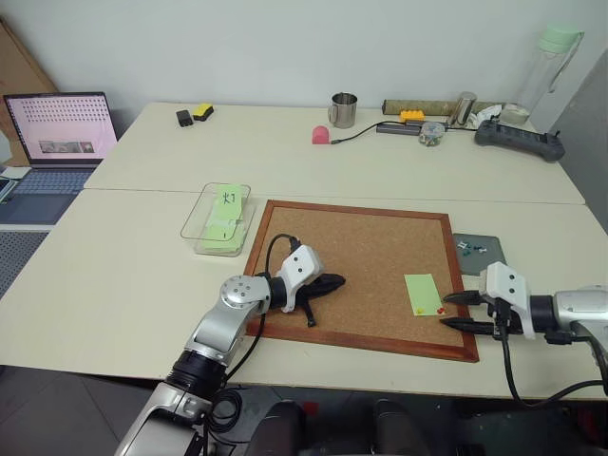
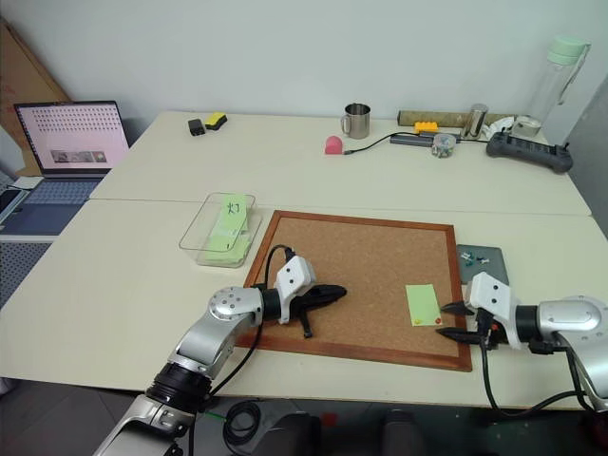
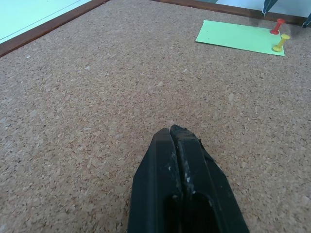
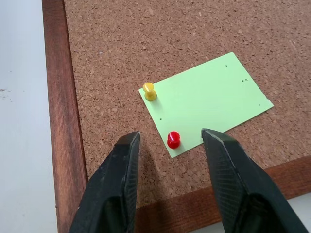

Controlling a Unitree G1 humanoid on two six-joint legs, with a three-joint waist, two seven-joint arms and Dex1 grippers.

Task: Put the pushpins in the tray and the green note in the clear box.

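R gripper hung just above the near right corner of the cork board, jaws parted w/ nothing between them, lined up either side of the red pin. That pin and a yellow pin stood along one short edge of the green note, pinning it to the cork, so the note probably can't go anywhere till both come out. Red looked like the next target; jaws seemed wide enough to drop over its head.

L gripper was clenched on nothing, tips low over bare cork mid-board, well apart from the note; prob. parked out of the way.

Tray sat just off the board's right edge w/ a few small pins in it already, colours too small to tell. Clear box lay off the board's left edge, holding green notes w/ black writing.

Head views gave the layout: tray, box, both arms. R wrist view alone showed the pin-to-jaw alignment and old pinholes at the note's far edge. L wrist view confirmed that gripper's fingers were pressed together.
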